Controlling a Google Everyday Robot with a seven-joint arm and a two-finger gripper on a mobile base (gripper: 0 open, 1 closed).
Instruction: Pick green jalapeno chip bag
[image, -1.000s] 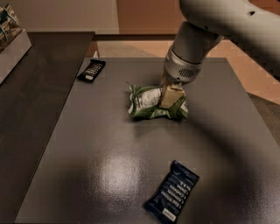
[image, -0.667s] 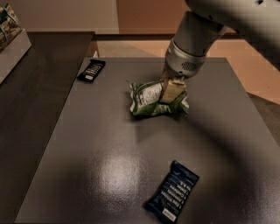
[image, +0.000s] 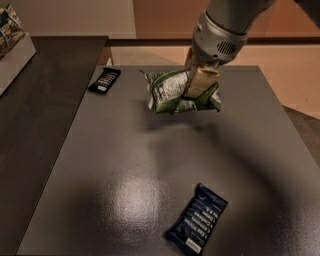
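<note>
The green jalapeno chip bag (image: 172, 93) is a crinkled green packet with a white label panel. It hangs in the air above the dark table (image: 115, 160), its shadow on the surface below. My gripper (image: 199, 82) comes down from the upper right and is shut on the bag's right half. One pale fingertip (image: 201, 81) shows in front of the bag.
A small black packet (image: 104, 80) lies at the table's far left. A flat dark-blue bar wrapper (image: 197, 221) with white text lies near the front edge. A white shelf with items (image: 11, 42) stands at the far left beyond a darker counter.
The bag was lying on the table with the gripper closed on it; now the gripper has risen and the bag is lifted off the surface.
</note>
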